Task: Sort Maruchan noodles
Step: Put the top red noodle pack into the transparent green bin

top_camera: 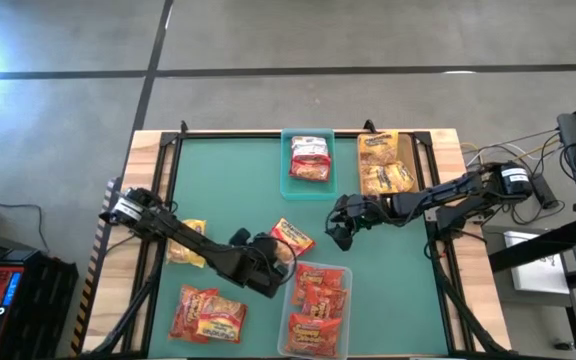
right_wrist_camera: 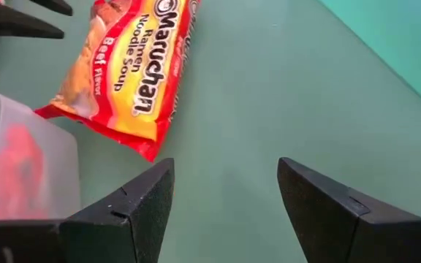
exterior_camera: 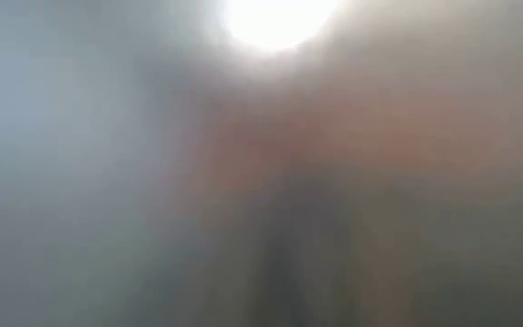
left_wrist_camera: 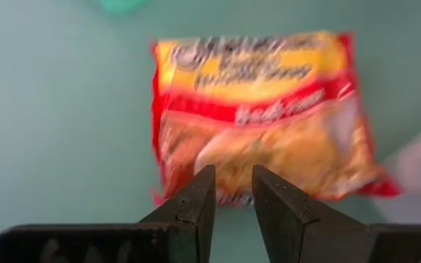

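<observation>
Overhead, both tools spread above the green tabletop [top_camera: 228,190], grey floor [top_camera: 268,40] beyond.

floor: grey polished concrete floor [top_camera: 368,40] crossed by dark seam lines
worktop: teal-topped worktop [top_camera: 228,190] edged in pale wood
light: bright glare overhead [exterior_camera: 275,18]

The red-and-yellow crinkly plastic noodle packet [right_wrist_camera: 134,69] looks glossy. The teal worktop [right_wrist_camera: 269,109] is smooth and matt, edged in pale wood [top_camera: 148,180]. The clear plastic bin [right_wrist_camera: 20,157] looks frosted.
</observation>
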Robot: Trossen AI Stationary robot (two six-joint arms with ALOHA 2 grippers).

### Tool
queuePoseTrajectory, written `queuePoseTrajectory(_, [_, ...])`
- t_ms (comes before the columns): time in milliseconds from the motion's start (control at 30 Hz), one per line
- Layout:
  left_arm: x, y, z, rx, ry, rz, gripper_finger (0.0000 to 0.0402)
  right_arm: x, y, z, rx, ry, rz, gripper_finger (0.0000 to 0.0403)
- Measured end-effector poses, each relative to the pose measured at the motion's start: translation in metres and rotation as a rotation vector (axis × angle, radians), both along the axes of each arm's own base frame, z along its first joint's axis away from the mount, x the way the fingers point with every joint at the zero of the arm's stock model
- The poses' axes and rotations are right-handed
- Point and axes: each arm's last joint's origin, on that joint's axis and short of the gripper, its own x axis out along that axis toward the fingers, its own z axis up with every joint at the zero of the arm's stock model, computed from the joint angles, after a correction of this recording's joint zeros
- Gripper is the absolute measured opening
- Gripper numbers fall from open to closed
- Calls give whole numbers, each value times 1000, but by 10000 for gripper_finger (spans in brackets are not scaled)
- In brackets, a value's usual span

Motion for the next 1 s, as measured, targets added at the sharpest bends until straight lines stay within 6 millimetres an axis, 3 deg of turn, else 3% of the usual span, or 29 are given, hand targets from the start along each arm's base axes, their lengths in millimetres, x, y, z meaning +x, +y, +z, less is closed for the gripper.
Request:
queuePoseTrajectory(300, [-8, 9, -15, -44, 8, 76, 75, 0, -3, -1, -97, 7, -22, 233])
queuePoseTrajectory(600, [10, 28, -28, -11, 15, 53, 75, -2, -5, -3, -143, 44, -57, 233])
queuePoseTrajectory(833, [25, 45, -25, 39, -18, -4, 75, -2, -5, -3, -153, 45, -48, 233])
queuePoseTrajectory(1000, [27, 47, -15, 50, -17, -22, 75, -1, -5, -2, -153, 24, -51, 233])
